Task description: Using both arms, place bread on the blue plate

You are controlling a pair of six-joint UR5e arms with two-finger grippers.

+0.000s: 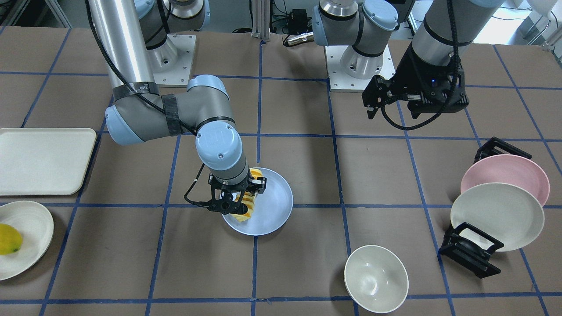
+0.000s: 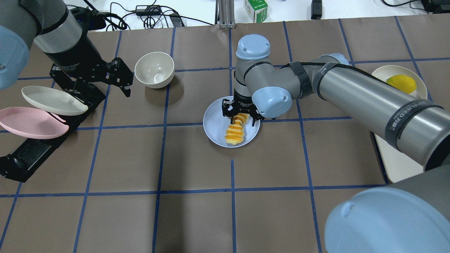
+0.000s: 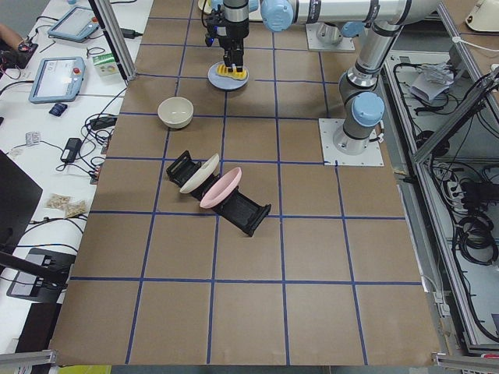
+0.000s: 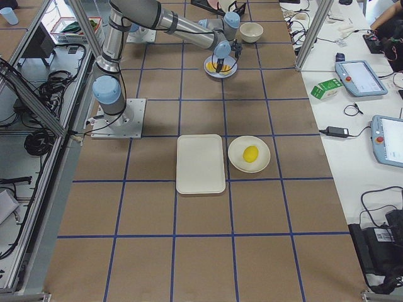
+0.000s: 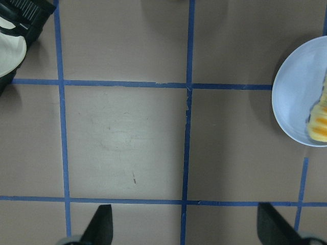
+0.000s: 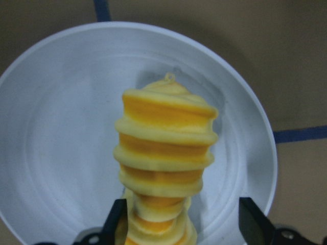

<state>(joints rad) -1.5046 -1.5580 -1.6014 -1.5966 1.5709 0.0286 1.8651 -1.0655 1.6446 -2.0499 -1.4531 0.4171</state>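
The bread [image 6: 163, 148], a ridged yellow-orange loaf, lies on the blue plate [image 6: 61, 127] at mid-table. It also shows in the overhead view [image 2: 235, 133] on the plate [image 2: 214, 123]. My right gripper [image 6: 185, 225] is low over the loaf's end. Its fingers [image 6: 118, 224] stand wide; the far one is clear of the bread, so it is open. In the front view the right gripper [image 1: 232, 204] covers part of the bread [image 1: 246, 207] and the plate [image 1: 276, 206]. My left gripper [image 5: 184, 227] is open and empty, hovering above the bare table left of the plate [image 5: 296, 97].
A white bowl [image 2: 154, 68] stands near my left gripper [image 2: 123, 79]. A black rack holds a pink plate [image 2: 31, 123] and a cream plate [image 2: 52, 100] at the left. A cream tray [image 1: 44, 160] and a lemon [image 1: 9, 239] on a white plate are at the right.
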